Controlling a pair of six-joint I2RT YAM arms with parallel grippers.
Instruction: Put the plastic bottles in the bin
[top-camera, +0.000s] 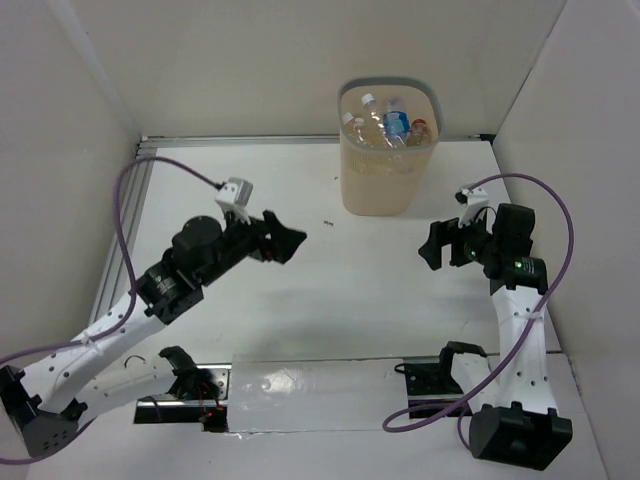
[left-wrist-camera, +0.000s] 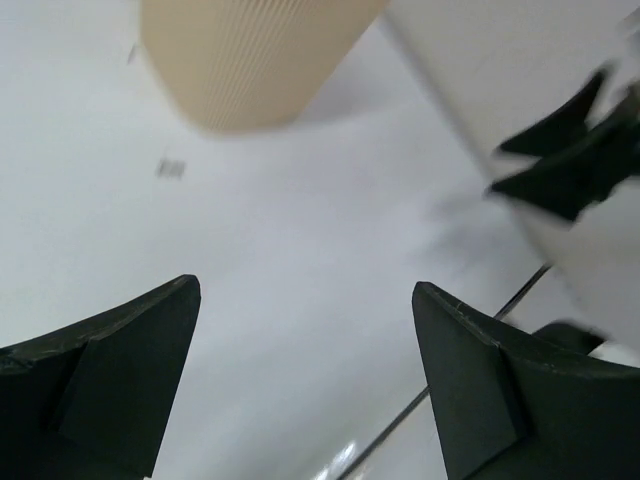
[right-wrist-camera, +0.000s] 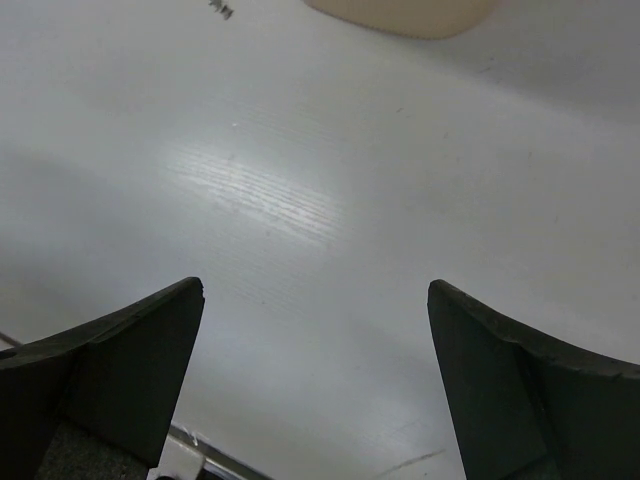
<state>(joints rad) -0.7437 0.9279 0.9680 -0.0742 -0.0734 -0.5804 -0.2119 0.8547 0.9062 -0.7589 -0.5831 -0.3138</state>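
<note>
plainly, left gripper (left-wrist-camera: 305, 283) and right gripper (right-wrist-camera: 316, 284) gape wide, empty.

Plastic bottles (top-camera: 394, 124) lie inside the bin (top-camera: 376, 186)

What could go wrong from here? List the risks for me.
1. The bin stands free on the table. The left fingers and right fingers are open and empty, one arm to each side of it. A careless swing could knock it over.
2. The plastic bottles are piled close to its rim, so a tip might spill them.
3. The purple cable loops wide off the right arm and may snag.
</note>
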